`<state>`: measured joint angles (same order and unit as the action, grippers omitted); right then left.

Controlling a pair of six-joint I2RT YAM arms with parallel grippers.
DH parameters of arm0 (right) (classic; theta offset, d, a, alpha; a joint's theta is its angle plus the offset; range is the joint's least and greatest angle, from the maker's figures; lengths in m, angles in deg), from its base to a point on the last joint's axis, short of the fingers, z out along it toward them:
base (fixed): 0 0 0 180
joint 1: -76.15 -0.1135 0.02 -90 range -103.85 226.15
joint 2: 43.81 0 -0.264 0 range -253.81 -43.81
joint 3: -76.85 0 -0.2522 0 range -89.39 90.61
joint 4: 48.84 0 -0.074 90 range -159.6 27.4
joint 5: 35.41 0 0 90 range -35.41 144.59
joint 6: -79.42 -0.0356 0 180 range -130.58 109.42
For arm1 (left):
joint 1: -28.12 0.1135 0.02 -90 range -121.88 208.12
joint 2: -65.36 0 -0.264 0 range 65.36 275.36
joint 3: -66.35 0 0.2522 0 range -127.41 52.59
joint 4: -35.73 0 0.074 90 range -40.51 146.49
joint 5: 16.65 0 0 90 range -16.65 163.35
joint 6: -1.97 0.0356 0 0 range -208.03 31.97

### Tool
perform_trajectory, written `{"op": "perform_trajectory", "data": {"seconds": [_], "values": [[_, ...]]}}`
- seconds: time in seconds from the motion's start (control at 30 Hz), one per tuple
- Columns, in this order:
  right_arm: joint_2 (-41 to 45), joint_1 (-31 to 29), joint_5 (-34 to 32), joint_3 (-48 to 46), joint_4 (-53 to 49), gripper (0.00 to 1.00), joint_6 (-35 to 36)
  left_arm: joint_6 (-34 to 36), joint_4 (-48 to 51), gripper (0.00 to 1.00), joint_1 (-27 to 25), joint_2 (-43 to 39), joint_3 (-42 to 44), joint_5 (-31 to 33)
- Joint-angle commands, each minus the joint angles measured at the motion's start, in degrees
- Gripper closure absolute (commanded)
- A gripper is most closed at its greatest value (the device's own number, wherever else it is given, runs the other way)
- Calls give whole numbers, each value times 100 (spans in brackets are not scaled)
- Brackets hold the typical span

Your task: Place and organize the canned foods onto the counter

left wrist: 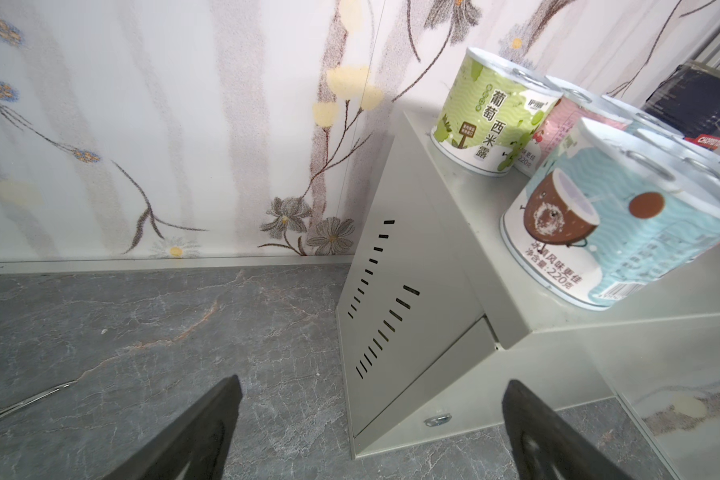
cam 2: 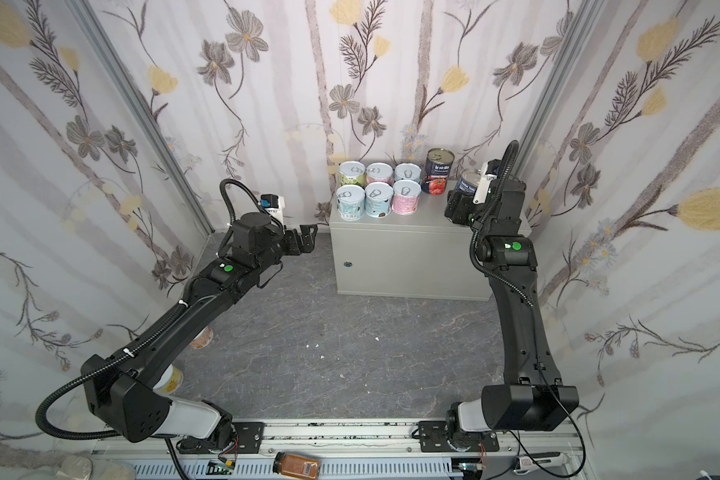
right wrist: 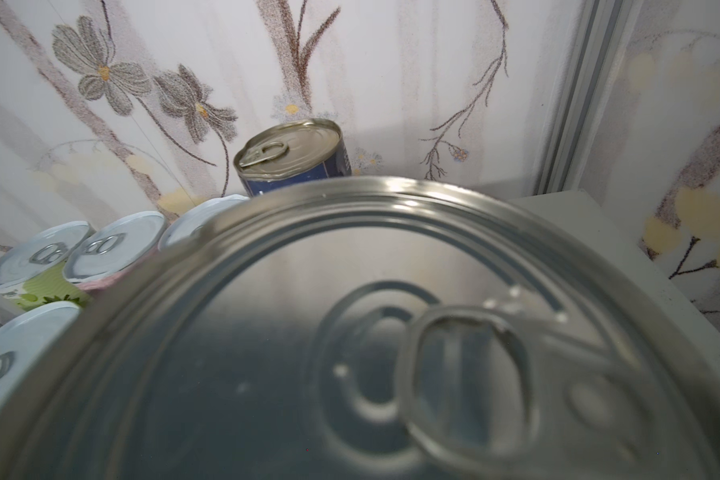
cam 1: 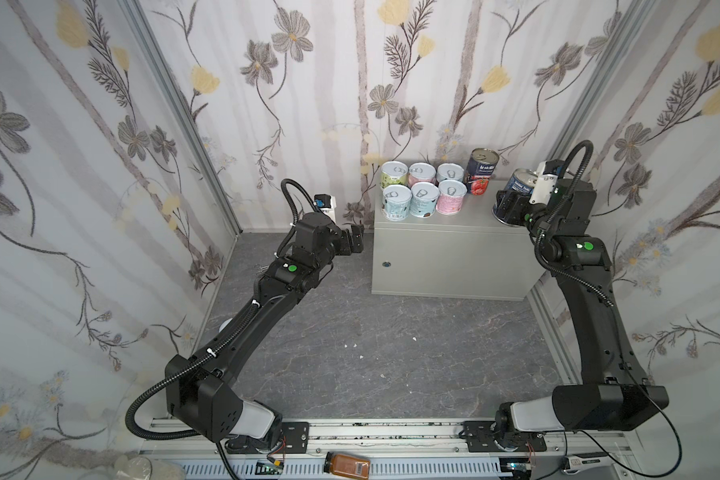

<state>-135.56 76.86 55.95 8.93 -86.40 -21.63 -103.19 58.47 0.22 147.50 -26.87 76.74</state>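
Note:
Six short pastel cans [cam 1: 418, 189] stand in two rows at the back left of the grey counter [cam 1: 454, 257], with the taller tomato can [cam 1: 481, 172] to their right. My right gripper [cam 1: 510, 205] is shut on the blue-labelled can [cam 1: 522, 183] over the counter's right end. Its silver lid [right wrist: 350, 332] fills the right wrist view and hides the fingers. My left gripper [cam 1: 356, 239] hangs open and empty left of the counter, above the floor. Two more short cans [cam 2: 202, 337] [cam 2: 171, 380] on the floor peek out from under the left arm.
An amber jar [cam 1: 347, 463] lies on the front rail beside cables. Flowered walls close in the back and both sides. The counter's vented side [left wrist: 383, 311] faces the left gripper. Small white crumbs [cam 1: 355, 345] dot the marbled floor.

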Motion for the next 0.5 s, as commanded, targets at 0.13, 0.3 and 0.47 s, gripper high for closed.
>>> {"op": "perform_trajectory", "data": {"seconds": [0.13, 0.3, 0.47], "values": [[-537, 155, -303, 365, 1391, 54, 59, 49, -402, 0, 3, -255, 310, 233], [-856, 205, -409, 510, 1584, 55, 164, -49, -518, 0, 4, -367, 442, 196], [-1144, 245, -408, 659, 1752, 55, 234, -40, -571, 0, 4, -437, 493, 218]]}}
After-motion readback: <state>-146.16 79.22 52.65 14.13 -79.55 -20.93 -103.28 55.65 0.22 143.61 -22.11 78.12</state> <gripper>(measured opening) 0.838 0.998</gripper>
